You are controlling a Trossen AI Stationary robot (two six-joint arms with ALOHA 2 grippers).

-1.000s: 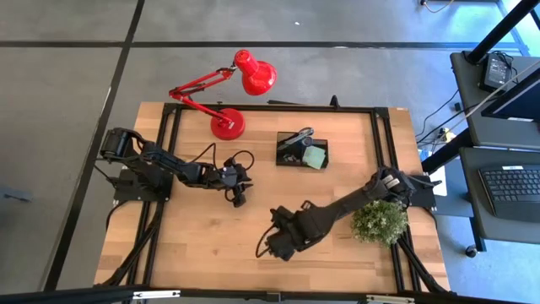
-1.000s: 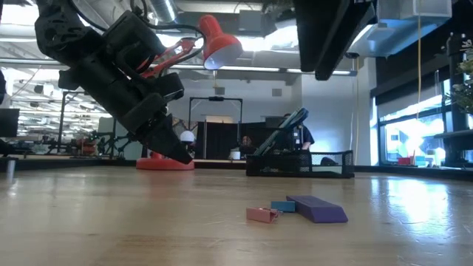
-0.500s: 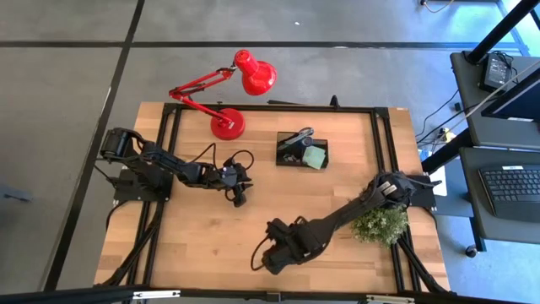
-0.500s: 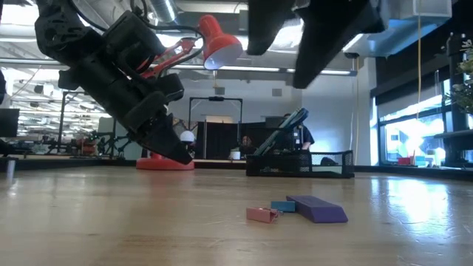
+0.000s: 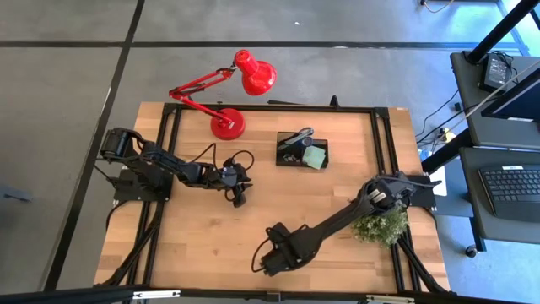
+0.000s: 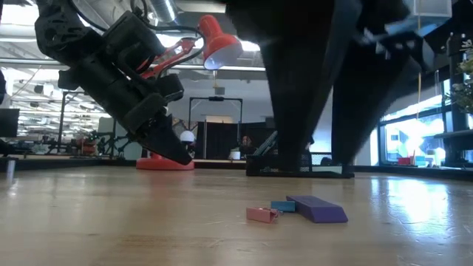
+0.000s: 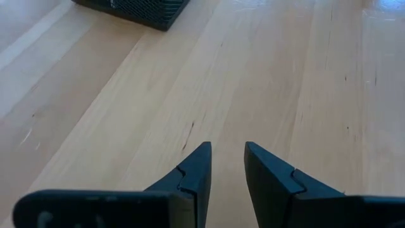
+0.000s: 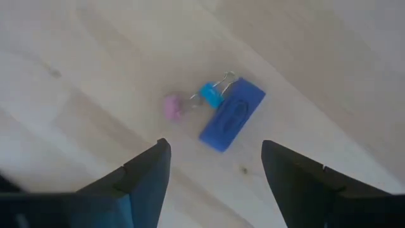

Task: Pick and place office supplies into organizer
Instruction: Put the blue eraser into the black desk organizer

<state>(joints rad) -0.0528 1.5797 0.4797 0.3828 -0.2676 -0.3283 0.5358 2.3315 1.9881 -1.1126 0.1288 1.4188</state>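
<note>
Three small supplies lie together on the wood near the table's front edge: a pink clip [image 8: 172, 106], a blue binder clip [image 8: 210, 95] and a purple-blue block [image 8: 231, 114]; the low view shows the same pink clip [image 6: 260, 214] and block [image 6: 318, 209]. My right gripper [image 8: 216, 147] hangs open above them, pointing down, touching nothing; in the high view this right gripper [image 5: 268, 258] covers them. The black organizer [image 5: 302, 150] stands at the back centre with scissors and a green pad in it. My left gripper [image 7: 226, 149] waits open, left of centre and low over bare wood.
A red desk lamp [image 5: 228, 123] stands at the back left of the organizer. A green bushy plant [image 5: 381, 226] sits at the right edge beside my right arm. A black metal frame [image 5: 384, 127] runs around the tabletop. Bare wood lies between the two grippers.
My right gripper has come down toward the small supplies and moved toward the table's near edge and a little left; in the low view its fingers now reach far down in front of the organizer. The supplies have not moved.
</note>
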